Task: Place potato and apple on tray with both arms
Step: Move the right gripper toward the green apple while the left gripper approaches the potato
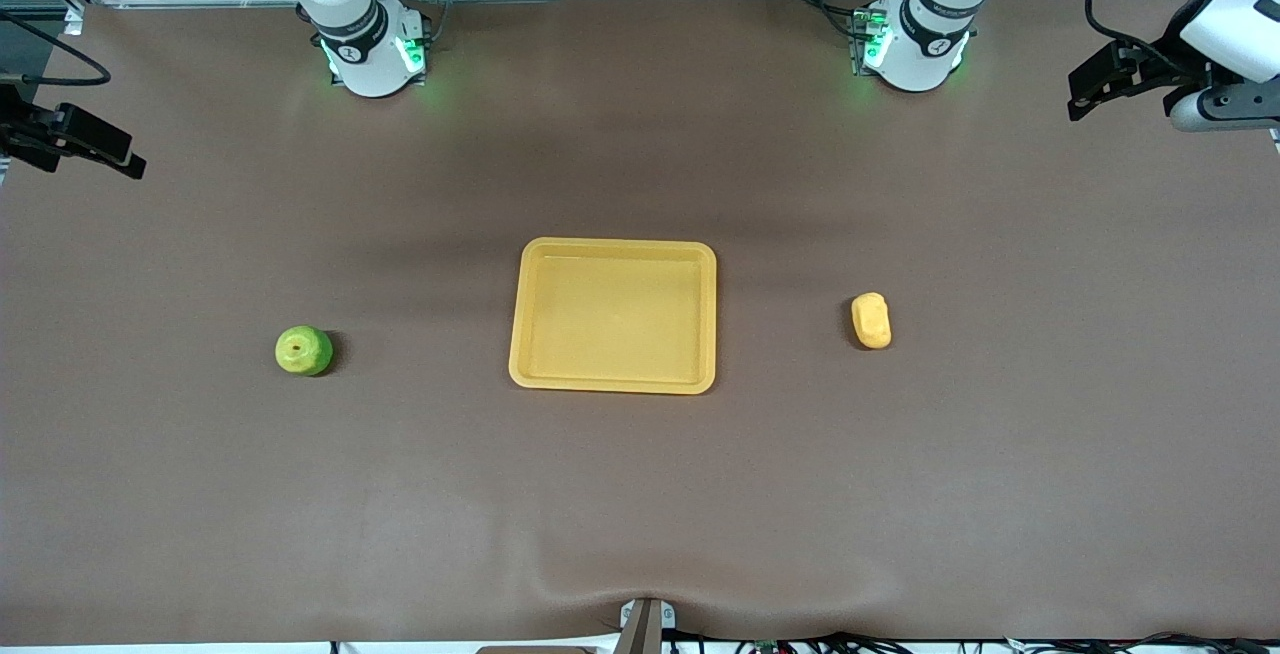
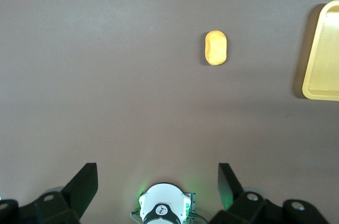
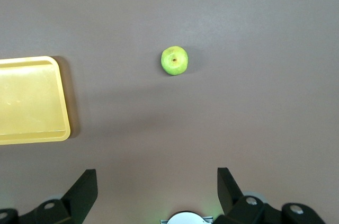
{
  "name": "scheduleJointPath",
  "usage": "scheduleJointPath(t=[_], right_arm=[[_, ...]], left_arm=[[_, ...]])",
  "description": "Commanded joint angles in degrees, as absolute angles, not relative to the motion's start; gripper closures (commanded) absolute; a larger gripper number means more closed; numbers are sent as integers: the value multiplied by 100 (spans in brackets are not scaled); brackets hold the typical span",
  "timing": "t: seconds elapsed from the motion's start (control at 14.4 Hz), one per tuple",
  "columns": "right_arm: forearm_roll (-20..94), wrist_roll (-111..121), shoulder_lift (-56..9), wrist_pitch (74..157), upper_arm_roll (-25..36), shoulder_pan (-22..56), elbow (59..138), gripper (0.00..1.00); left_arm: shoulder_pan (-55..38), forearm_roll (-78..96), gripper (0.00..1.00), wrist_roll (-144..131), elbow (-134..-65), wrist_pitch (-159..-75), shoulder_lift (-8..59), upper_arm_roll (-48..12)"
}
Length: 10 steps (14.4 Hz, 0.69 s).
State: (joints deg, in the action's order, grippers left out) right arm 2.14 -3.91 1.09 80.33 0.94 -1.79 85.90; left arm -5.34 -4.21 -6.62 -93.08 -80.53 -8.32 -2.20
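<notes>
Two black grippers hang spread wide (both empty): left gripper (image 2: 158, 181), right gripper (image 3: 157, 184). Round green apple (image 1: 304, 351) and oblong yellow-orange potato (image 1: 871, 320) flank the shallow yellow plastic tray (image 1: 613, 383), apart from it.

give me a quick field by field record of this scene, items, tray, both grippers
tray: mid table, nothing in it
apple: on the table, toward the right arm's end, apart from the tray
potato: on the table, toward the left arm's end, apart from the tray
left gripper: open, raised over its end of the table, holding nothing
right gripper: open, raised over its end, holding nothing
</notes>
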Motion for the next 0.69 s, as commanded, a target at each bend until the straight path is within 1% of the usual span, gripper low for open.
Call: scheduleJointPath(t=[0.0,0.28,0.42,0.62], right_arm=[[264,-439,114,7963,88,-150,8490,0],[290,-448,114,7972,88,-141,8490,0],[290,-448,114,7972,88,-80,8490,0],[281,-457,106,7980,97,-26,8464,0]], left_arm=[[-554,-325,0,-536,-9150,-7998,-782,-176],[-536,-334,0,-545,-9018,-7998,-756,-176],[-536,-360,0,-562,-8799,-7998,-581,-176],[-554,-316,0,-536,-8798,-7989,-536,-176]])
